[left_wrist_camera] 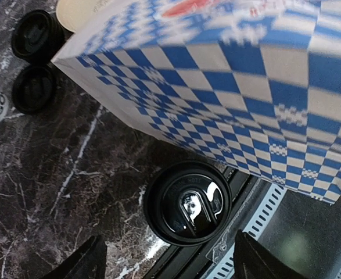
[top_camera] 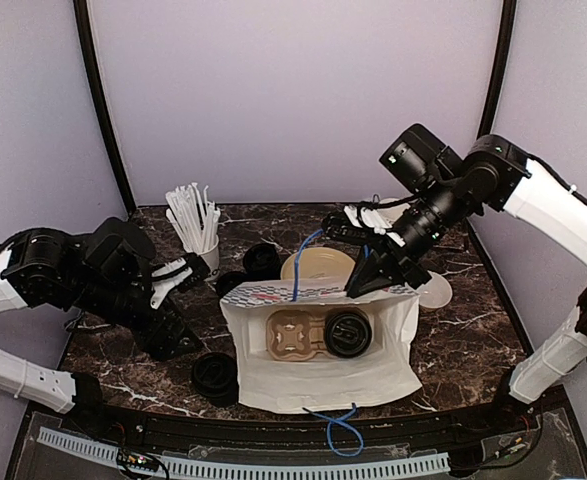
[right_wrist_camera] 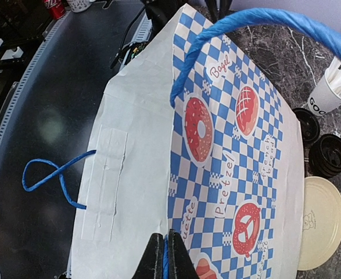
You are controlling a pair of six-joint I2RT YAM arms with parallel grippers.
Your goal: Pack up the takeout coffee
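A black takeout coffee cup point(top_camera: 215, 378) with a round black lid point(left_wrist_camera: 187, 203) stands on the marble by the table's front edge, left of the paper bag point(top_camera: 398, 340). My left gripper point(left_wrist_camera: 170, 264) hovers above and short of it, open, with its fingers not yet around it and neither touching. A second lidded cup point(top_camera: 348, 332) sits in the brown cardboard carrier point(top_camera: 291, 335) inside the bag. Two more black cups point(top_camera: 262, 260) point(top_camera: 231, 283) stand behind the bag. My right gripper point(right_wrist_camera: 163, 258) is shut on the bag's top edge point(right_wrist_camera: 176, 192), beside the blue handle point(right_wrist_camera: 263, 17).
The bag point(left_wrist_camera: 228, 87) is blue-checked outside with a loose blue handle point(top_camera: 338, 428) at the front. A white cup of straws point(top_camera: 198, 225) stands at the back left. A beige round plate point(top_camera: 318, 265) lies behind the bag and a small white bowl point(top_camera: 435, 290) to its right.
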